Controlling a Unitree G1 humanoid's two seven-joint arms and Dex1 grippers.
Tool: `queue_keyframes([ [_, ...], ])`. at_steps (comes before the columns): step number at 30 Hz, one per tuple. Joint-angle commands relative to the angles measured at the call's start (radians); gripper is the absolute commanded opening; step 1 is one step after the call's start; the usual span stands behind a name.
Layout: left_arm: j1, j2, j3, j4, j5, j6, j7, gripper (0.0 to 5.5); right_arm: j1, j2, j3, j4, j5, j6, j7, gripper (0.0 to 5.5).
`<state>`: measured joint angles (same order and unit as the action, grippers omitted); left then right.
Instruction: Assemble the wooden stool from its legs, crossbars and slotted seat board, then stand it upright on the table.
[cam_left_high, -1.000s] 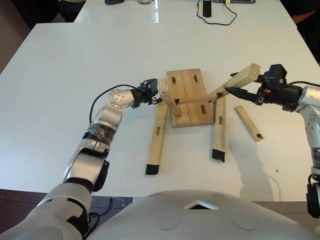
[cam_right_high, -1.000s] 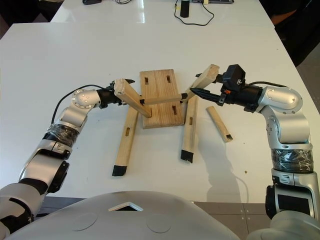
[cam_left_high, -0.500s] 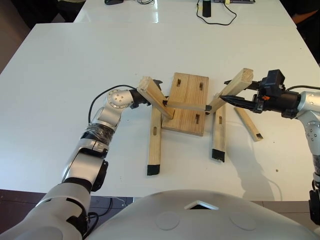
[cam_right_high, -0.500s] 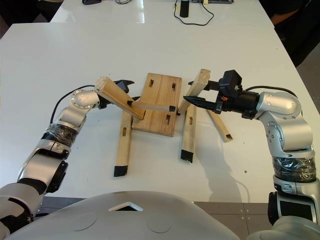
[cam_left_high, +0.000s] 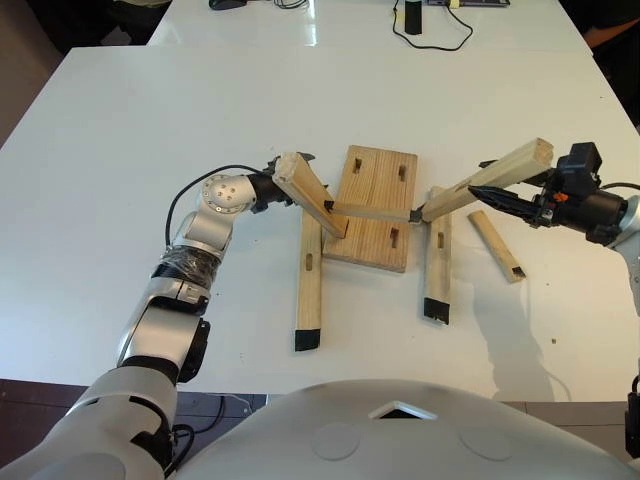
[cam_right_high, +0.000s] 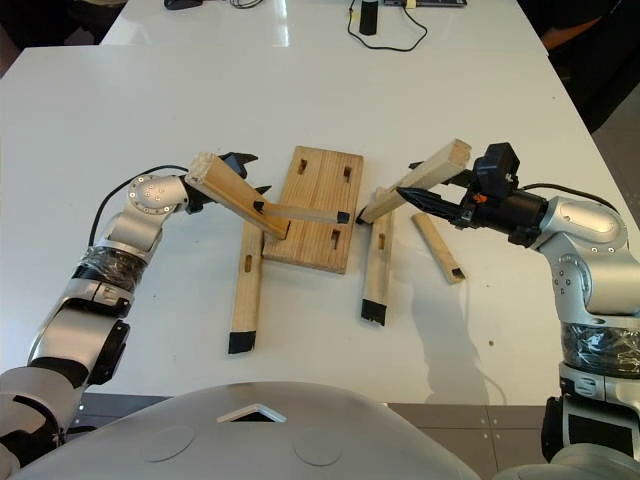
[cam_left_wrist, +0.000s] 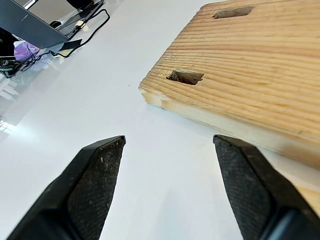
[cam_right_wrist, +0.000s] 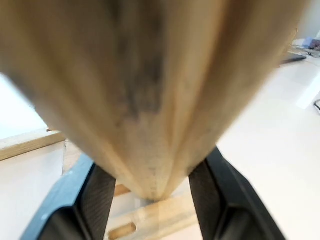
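The slotted seat board (cam_left_high: 383, 178) lies flat mid-table. One leg (cam_left_high: 310, 195) leans tilted over its left edge, with a crossbar (cam_left_high: 372, 211) plugged into it and reaching right. My left gripper (cam_left_wrist: 169, 145) is open just behind that leg's top end, with bare table between its fingers (cam_left_wrist: 95, 175). To the right of the board, my right gripper (cam_left_high: 500, 197) is shut on a second leg (cam_left_high: 490, 180), held tilted. That leg's lower end hangs close to the crossbar's free end. I cannot tell whether they touch.
Two more legs (cam_left_high: 311, 285) (cam_left_high: 437, 262) lie flat on either side of the board, black tips toward me. A short crossbar (cam_left_high: 497, 246) lies under the right arm. A black object with cables (cam_left_high: 413, 18) stands at the far edge. A laptop (cam_left_wrist: 35, 30) is farther off.
The board turned clockwise and the leaning leg slid left, then settled. My right gripper carried its leg a little to the right, but its lower end is still close to the crossbar.
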<state>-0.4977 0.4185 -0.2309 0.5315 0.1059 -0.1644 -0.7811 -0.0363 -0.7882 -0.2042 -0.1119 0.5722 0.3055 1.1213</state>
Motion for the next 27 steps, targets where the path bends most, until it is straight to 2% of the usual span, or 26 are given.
queue_keyframes([
  [1,0.016,0.023,0.022,-0.033,-0.015,0.024,-0.005,3.26,0.046,-0.035,0.025,0.031,-0.059,0.007,0.013,2.0],
  [12,0.055,0.042,0.044,-0.098,-0.032,0.062,-0.014,3.26,0.07,-0.073,0.02,0.04,-0.054,-0.002,0.027,2.0],
  [16,0.082,0.075,0.089,-0.147,-0.072,0.106,-0.015,3.26,0.002,-0.072,-0.023,0.024,-0.06,-0.03,-0.034,2.0],
  [20,0.137,0.111,0.142,-0.25,-0.139,0.18,-0.043,3.26,-0.008,-0.068,-0.078,-0.095,0.009,0.015,-0.073,2.0],
  [27,0.164,0.198,0.166,-0.319,-0.193,0.245,-0.148,3.26,0.053,-0.07,-0.134,-0.293,0.096,0.099,-0.096,2.0],
])
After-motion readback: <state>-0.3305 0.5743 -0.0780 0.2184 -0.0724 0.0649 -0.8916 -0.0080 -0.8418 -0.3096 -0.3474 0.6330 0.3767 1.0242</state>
